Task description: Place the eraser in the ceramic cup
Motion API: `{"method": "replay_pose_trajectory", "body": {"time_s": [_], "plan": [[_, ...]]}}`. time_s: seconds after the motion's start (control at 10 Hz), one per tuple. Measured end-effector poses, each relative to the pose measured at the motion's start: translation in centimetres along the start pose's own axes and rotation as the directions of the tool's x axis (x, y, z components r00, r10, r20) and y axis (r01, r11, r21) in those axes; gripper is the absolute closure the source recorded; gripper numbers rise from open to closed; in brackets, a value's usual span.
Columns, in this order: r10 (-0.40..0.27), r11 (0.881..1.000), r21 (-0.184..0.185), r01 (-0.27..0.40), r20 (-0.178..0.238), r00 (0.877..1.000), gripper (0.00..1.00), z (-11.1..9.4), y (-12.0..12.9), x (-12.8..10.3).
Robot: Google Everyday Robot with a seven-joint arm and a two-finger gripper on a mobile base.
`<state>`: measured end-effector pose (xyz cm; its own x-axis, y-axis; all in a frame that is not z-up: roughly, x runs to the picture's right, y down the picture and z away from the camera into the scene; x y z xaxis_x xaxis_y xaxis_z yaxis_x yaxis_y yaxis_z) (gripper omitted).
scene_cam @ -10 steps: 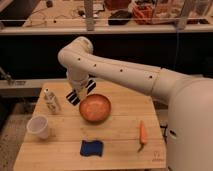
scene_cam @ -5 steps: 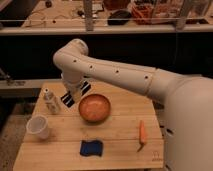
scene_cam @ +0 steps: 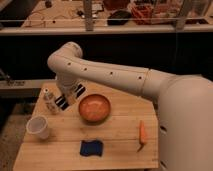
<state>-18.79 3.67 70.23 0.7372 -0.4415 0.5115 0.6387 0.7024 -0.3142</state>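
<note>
1. The white arm reaches from the robot's body at the right across the wooden counter toward its left part.
2. The gripper hangs above the counter between the small clear bottle and the orange bowl, just left of the bowl's rim.
3. Its fingers are pressed together, with nothing showing between them, lifted off the wood.
4. The ceramic cup stands upright near the front left of the counter, below and left of the gripper and apart from it.
5. The bottle stands upright just behind the cup, close beside the gripper's left.
6. The bowl rests in the middle of the counter, nothing showing inside it.
7. A blue cloth-like pad lies near the front edge, in front of the bowl.
8. A carrot lies toward the right side, its length running roughly front to back, near the robot's body.
</note>
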Motion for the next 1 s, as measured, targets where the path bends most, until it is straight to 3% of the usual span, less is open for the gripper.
{"method": "replay_pose_trajectory", "body": {"time_s": [1.0], "plan": [[-0.073,0.997,-0.005,0.073,0.049,0.996,0.99,2.3,-2.2,-3.9]]}}
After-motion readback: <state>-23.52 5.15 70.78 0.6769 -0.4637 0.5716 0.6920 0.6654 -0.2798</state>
